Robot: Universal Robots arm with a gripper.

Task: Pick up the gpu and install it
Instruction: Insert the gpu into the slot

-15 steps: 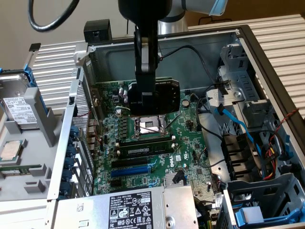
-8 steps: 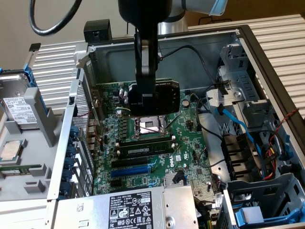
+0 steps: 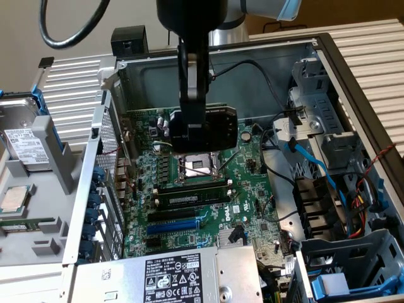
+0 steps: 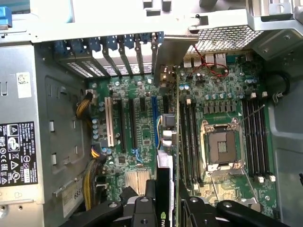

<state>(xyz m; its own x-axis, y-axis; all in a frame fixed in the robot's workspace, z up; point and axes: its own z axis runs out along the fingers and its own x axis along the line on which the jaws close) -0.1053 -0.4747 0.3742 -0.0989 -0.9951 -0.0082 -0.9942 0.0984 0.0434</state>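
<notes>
Exterior view: the fingers [image 3: 186,134] are clamped on the gpu [image 3: 218,129], holding it above the motherboard [image 3: 252,189] inside the open computer case [image 3: 328,57]; the CPU socket [image 3: 197,167] lies just below the fingers. Wrist view: the gpu [image 4: 164,182] runs edge-on out from between the fingers [image 4: 142,210], silver bracket [image 4: 166,59] at its far end; the blue expansion slot [image 4: 155,118] lies just beside it.
</notes>
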